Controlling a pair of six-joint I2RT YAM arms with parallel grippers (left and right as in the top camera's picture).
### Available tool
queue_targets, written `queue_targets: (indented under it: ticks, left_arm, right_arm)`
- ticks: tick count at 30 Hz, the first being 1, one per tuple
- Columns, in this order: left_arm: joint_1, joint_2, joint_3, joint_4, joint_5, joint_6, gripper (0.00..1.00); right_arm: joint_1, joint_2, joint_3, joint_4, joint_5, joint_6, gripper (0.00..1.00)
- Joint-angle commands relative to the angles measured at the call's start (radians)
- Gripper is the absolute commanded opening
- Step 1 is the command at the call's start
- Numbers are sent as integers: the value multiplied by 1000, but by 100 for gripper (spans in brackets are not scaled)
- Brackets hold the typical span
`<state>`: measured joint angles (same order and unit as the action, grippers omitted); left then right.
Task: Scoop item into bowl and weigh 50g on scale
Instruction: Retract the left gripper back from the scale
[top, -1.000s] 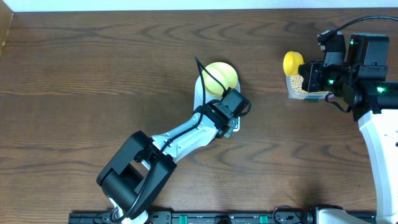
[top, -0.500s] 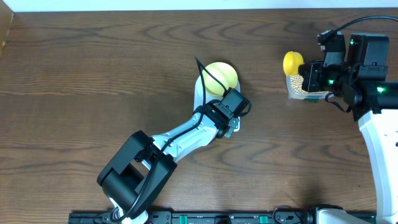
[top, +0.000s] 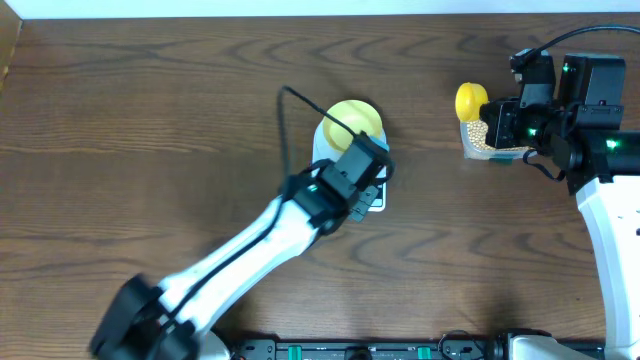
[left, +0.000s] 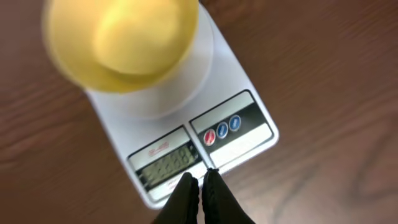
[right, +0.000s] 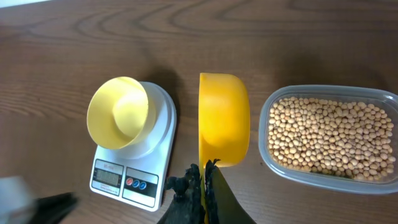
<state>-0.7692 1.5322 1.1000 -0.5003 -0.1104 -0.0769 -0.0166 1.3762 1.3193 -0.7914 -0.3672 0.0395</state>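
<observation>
Yellow bowl (right: 118, 112) sits on the scale (right: 127, 182); my left hand (left: 200, 177), pinched shut and empty, is at its front edge; my right hand (right: 202, 171) clamps the scoop (right: 224, 118) between scale and tub (right: 311, 176) of beans (right: 323, 134)

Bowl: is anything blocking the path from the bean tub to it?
Nothing visible stands between the tub and the bowl on the scale; only the scoop in the right tool is there. The left tool, shut, is at the scale's front edge, clear of the bowl.

Flat white rectangular digital scale (left: 239, 78): red print above grey LCD (left: 165, 163) blurred, unreadable; display digits indistinct; marks on red and blue round buttons (left: 222, 130) illegible.
</observation>
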Motion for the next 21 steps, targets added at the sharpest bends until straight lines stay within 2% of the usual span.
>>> queue_targets:
  ticks: [1, 3, 5, 10, 21]
  left_arm:
    - [0, -100, -2, -48, 2, 13, 8]
    - [0, -146, -2, -69, 2, 13, 17]
    - [0, -188, -2, -85, 2, 13, 21]
    - [0, -242, -2, -98, 2, 13, 22]
    - [0, -244, -2, -179, 2, 13, 23]
  right_arm:
    - [-2, -2, 12, -6, -10, -19, 1]
    - [-2, -2, 12, -6, -10, -18, 1]
    - [-3, -2, 12, -4, -9, -18, 1]
    - [-2, -2, 12, 6, -10, -11, 1]
    - [-2, -2, 12, -5, -9, -11, 1]
